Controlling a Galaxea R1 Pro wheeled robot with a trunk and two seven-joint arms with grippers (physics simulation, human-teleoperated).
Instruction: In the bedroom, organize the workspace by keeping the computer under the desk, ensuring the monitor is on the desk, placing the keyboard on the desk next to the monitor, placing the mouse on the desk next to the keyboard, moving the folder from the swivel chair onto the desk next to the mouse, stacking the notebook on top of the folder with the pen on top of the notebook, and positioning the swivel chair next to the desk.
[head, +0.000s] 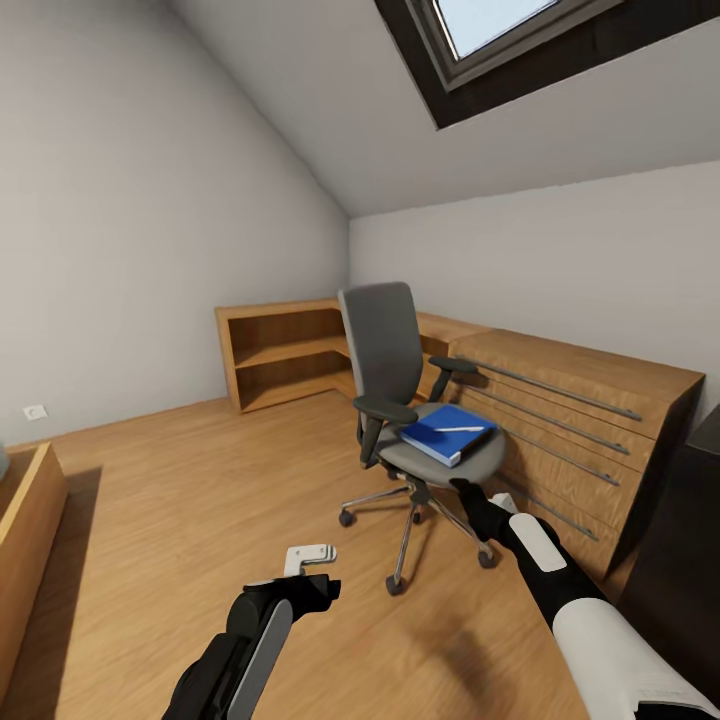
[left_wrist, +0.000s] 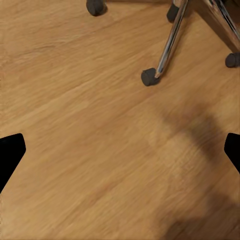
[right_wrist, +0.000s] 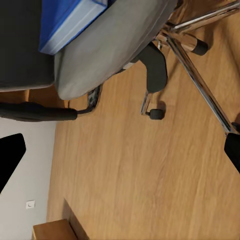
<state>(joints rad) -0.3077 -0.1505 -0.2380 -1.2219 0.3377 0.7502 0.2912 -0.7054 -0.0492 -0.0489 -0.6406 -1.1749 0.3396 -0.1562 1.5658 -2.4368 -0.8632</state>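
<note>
Left claw (head: 312, 560) gapes; pen (head: 458, 429) lies crosswise on folder (head: 447, 431).

A low open wooden bookshelf (head: 285, 352) stands in the far corner against the grey wall. Beside it, along the right wall, runs a light wooden drawer chest (head: 590, 430) with long metal bar handles (head: 560, 385). A white wall socket (head: 35, 411) sits low on the left wall, near another wooden unit (head: 28, 530). A dark-framed skylight (head: 500, 40) is set in the sloped ceiling.

Notebook on the folder (head: 448, 432) perhaps hidden.
</note>
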